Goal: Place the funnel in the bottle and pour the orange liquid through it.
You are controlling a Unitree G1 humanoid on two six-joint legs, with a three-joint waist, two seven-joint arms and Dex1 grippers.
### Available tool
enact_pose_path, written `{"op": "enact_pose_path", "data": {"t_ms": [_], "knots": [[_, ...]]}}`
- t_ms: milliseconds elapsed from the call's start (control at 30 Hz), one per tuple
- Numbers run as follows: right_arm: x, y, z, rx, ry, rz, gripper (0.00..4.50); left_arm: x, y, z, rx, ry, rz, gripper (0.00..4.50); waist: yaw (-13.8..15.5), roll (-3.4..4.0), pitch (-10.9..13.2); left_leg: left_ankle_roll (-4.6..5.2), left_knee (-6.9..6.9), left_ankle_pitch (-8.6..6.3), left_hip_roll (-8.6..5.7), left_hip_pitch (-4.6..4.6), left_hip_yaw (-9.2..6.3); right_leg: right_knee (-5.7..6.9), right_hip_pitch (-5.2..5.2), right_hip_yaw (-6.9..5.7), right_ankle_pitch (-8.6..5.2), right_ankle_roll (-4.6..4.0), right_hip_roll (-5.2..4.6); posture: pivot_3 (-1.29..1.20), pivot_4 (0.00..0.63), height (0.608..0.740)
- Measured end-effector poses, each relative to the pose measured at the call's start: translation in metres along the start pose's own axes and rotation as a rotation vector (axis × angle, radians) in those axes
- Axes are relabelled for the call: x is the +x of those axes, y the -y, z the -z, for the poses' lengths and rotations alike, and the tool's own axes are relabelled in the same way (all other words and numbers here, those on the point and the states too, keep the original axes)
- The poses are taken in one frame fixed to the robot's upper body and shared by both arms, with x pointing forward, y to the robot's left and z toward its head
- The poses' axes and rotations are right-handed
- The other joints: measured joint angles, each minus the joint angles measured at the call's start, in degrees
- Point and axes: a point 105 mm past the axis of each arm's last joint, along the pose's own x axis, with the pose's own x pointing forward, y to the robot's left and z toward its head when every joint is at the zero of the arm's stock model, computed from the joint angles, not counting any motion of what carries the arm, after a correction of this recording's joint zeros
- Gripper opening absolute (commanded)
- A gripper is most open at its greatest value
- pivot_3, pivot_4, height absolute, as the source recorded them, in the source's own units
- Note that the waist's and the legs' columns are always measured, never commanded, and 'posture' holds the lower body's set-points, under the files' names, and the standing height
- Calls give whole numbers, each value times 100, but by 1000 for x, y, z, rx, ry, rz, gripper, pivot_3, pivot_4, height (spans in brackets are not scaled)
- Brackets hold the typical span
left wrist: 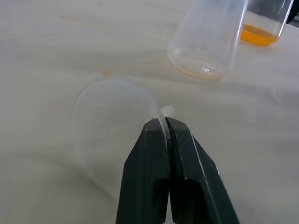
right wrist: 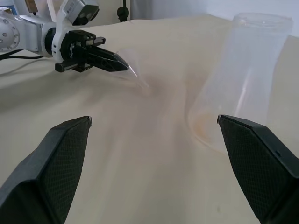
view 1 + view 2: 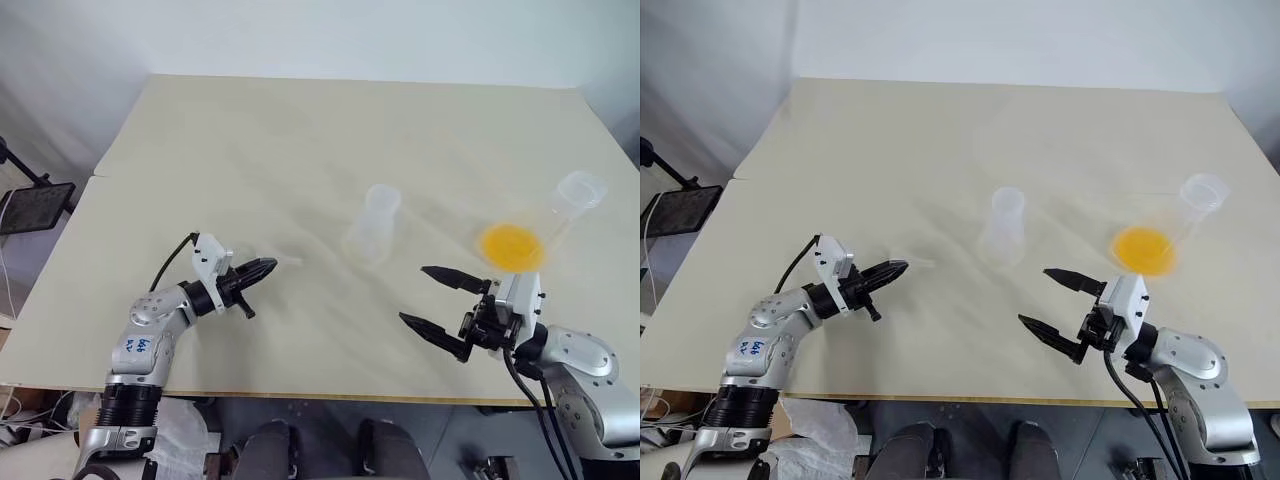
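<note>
- The left gripper sits low over the near-left part of the table, pointing toward the right.
- Its fingers are pressed together, with the thin rim of the funnel pinched between the tips.
- The funnel lies on its side on the table, its wide mouth at the gripper and its short spout pointing on toward the bottle.
- The bottle stands upright near the middle of the table, to the right of the funnel and well apart from it.
- The bottle is clear, with only a faint orange tint showing around its base.
- The flask stands to the right of the bottle, near the right edge of the table.
- The orange liquid shows as a bright pool in the bottom of the flask.
- The right gripper hovers over the near-right part of the table, on the near side of the flask and to the near right of the bottle.
- Its two fingers are spread wide apart and hold nothing.
- From the right wrist, the bottle stands mostly to the right of the gap between those spread fingers but farther off, not touched by either.
</note>
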Motion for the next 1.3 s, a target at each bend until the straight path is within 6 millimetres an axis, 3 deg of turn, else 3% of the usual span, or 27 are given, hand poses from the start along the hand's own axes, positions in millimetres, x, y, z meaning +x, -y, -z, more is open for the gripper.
{"op": "enact_pose_path", "data": {"t_ms": [67,133,200,233,267,367,567,767,933,1300], "knots": [[-1,0,1,3,-3,7,4500,-2,-1,-1,11,-4,6,15,-3,0,0,0,0,0,0,0,1,0,0,1,0,0,0,0,150,740],[-13,5,-1,-7,-13,79,4500,-20,-6,-13,71,-25,78,15,-14,0,0,-2,-3,1,1,-1,2,2,-6,0,-1,-2,5,0,150,740],[-26,13,-6,-11,8,189,4500,-20,-20,-55,172,-8,106,15,35,-3,0,-5,5,4,2,-6,-13,2,2,-10,-1,-3,3,0,150,740],[-34,18,-8,-8,31,268,4500,-9,-22,-98,293,19,164,15,85,-6,-1,-3,8,5,-7,-7,-16,-2,8,-9,0,0,0,0,150,740],[-37,20,-8,-1,55,314,4500,-1,-16,-120,388,20,218,15,92,-10,-6,-1,5,3,-18,0,-9,-4,10,-6,1,1,1,0,150,740],[-47,24,-7,7,89,424,4500,26,1,-141,524,-11,362,15,92,4,-15,0,-5,0,-28,1,0,-8,6,-6,1,2,6,0,150,740],[-73,15,4,36,78,589,4500,70,18,-150,693,-99,545,15,-4,3,-13,-7,-10,4,-16,-9,54,-9,-8,-6,-1,-1,21,0,150,740],[-71,5,8,51,87,622,4500,101,24,-175,814,-74,540,15,-44,1,-13,-6,-10,3,-11,-5,61,-11,-15,11,-2,-1,22,0,150,740],[-66,0,9,61,98,622,4500,104,20,-181,833,-91,539,15,-27,0,-12,-4,-10,3,-12,-6,59,-10,-18,15,-2,-1,22,0,150,740],[-63,2,5,42,109,622,4500,110,32,-168,872,-110,636,15,-8,-3,-10,-3,-3,2,-12,-8,51,-10,-15,15,-1,-1,21,0,150,740]]}}
